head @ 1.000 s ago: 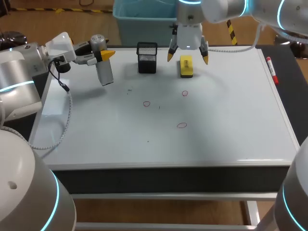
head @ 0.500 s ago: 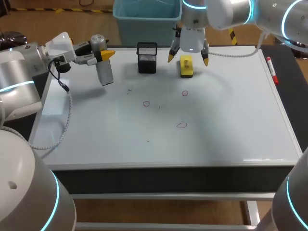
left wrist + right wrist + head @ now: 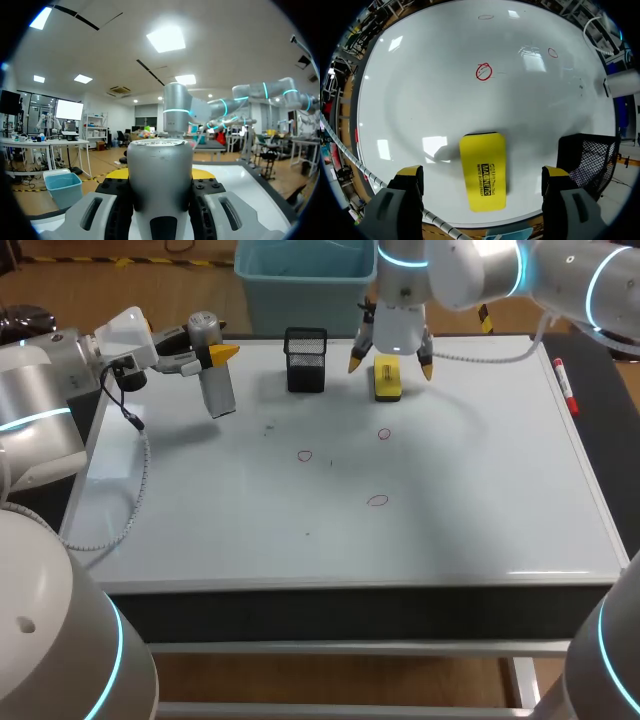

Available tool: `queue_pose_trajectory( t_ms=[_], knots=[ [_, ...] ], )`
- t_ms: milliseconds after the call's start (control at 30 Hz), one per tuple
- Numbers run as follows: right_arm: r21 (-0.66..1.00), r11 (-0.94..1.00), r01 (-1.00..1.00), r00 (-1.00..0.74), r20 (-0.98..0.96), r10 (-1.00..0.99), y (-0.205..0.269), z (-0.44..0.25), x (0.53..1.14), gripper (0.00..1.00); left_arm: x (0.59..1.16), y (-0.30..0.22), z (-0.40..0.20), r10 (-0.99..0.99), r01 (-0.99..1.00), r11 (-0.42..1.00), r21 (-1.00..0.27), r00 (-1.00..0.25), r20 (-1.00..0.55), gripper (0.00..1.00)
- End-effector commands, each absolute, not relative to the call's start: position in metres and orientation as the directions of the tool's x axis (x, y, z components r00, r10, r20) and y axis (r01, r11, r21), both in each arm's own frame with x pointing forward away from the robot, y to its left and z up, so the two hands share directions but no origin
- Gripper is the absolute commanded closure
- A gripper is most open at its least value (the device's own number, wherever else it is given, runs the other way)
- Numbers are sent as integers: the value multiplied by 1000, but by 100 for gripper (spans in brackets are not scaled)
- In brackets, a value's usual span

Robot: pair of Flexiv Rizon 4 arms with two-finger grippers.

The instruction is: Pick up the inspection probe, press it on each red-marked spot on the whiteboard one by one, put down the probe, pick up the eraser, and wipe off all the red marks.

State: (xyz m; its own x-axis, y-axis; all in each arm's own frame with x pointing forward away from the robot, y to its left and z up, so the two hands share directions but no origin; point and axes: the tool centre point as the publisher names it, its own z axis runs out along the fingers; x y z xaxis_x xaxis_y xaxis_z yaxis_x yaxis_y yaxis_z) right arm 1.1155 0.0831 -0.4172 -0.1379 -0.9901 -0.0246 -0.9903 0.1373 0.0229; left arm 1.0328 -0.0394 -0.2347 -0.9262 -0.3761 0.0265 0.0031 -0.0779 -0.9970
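At the left, the left gripper's (image 3: pixel 213 357) fingers clamp the inspection probe (image 3: pixel 217 390), holding it roughly upright above the whiteboard (image 3: pixel 480 490). A black mesh holder (image 3: pixel 306 360) stands near the far edge. Three red circles (image 3: pixel 305 455) mark the middle. The right gripper (image 3: pixel 390 361) hovers over the yellow eraser (image 3: pixel 387 386), fingers spread wide on either side, not touching it. A red marker (image 3: pixel 564 383) lies at the right edge.
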Motion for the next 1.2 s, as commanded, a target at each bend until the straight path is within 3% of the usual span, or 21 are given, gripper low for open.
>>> queue_pose_trajectory(
  t_ms=[33,67,167,233,267,333,833,1200],
  knots=[
    [25,137,-990,-137,-16,-990,85,-418,1118,0,1033,-40,-234,-378,5,-79,-997,-925,26,100],
    [25,138,-990,-139,-15,-990,85,-418,1118,0,1033,-40,-234,-378,5,-79,-997,-925,26,100],
    [26,142,-989,-143,-10,-990,85,-421,1119,16,1033,-40,-234,-378,5,-79,-997,-925,26,100],
    [27,147,-989,-147,-5,-989,84,-421,1119,59,1033,-40,-234,-378,5,-79,-997,-925,26,100],
    [28,147,-989,-147,-4,-989,84,-421,1119,65,1033,-40,-234,-378,5,-79,-997,-925,26,100],
    [27,148,-989,-148,-2,-989,83,-420,1118,100,1033,-40,-234,-378,5,-79,-997,-925,26,100],
    [-3,218,-976,-218,1,-976,70,-404,1129,100,1033,-40,-234,-378,5,-79,-997,-925,26,100],
    [-23,398,-917,-396,-39,-917,6,-382,1151,100,1033,-40,-234,-378,5,-79,-997,-925,26,100]
  ],
)
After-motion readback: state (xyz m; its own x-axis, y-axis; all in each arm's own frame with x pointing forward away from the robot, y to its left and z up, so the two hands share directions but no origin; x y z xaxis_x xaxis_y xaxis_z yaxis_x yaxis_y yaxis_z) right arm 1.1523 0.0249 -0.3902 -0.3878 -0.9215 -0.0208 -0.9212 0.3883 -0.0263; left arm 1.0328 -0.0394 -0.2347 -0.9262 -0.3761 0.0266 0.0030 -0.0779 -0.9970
